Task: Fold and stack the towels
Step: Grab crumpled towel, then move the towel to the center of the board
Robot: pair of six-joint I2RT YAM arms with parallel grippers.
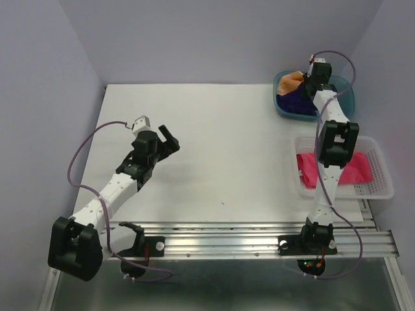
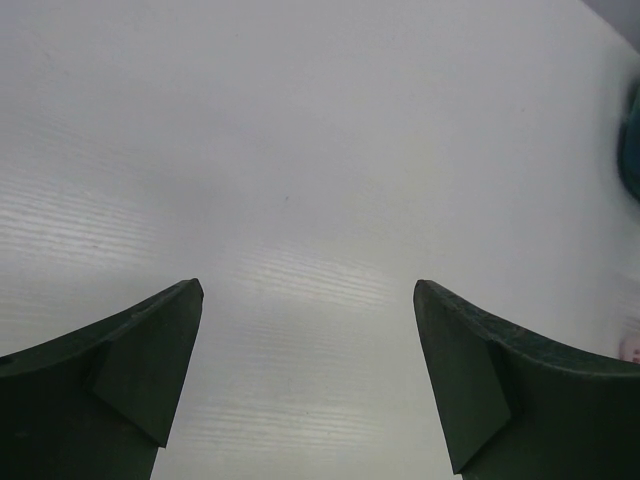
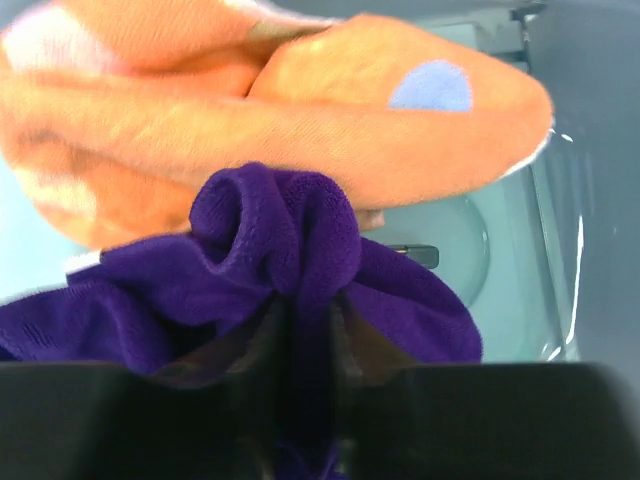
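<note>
One bunched purple towel (image 3: pixel 300 250), clamped by the right pincer (image 3: pixel 300 350), may drag the orange dotted towel (image 3: pixel 300 110) at its 12 o'clock.

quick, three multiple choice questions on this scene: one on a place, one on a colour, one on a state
1. Where does the pink towel lie?
A) on the bare table
B) in the white basket
C) under the left arm

2. What colour is the towel in the right pincer?
A) orange
B) pink
C) purple

3. The left pincer is:
A) open and empty
B) shut on a towel
C) shut, empty

Answers:
1 B, it sits inside the basket's walls.
2 C, the purple towel bunches between its fingers.
3 A, its fingers stand wide apart over the table.
</note>
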